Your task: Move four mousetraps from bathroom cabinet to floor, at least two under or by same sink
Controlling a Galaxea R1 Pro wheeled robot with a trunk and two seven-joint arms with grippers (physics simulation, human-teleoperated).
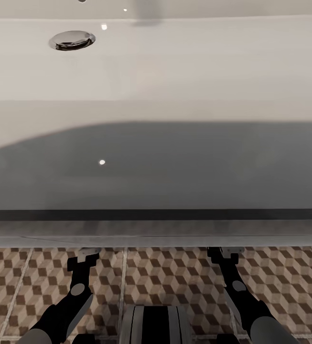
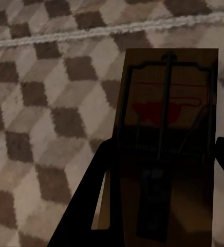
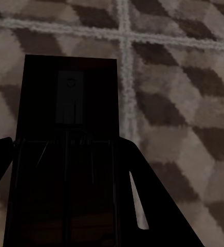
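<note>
A dark-brown mousetrap with a wire bar and a red mark sits between my left gripper's fingers, above the cube-patterned bathroom floor. A second mousetrap is clamped in my right gripper, close over the tiles near a grout cross. In the head view both arms reach forward under the front edge of the white sink. The left gripper and right gripper are partly hidden by that edge. The cabinet is out of view.
The sink basin spans the whole width ahead, with its chrome drain at the far left. Its front rim hangs right over both wrists. Patterned floor lies between the arms, and my trunk is at the bottom.
</note>
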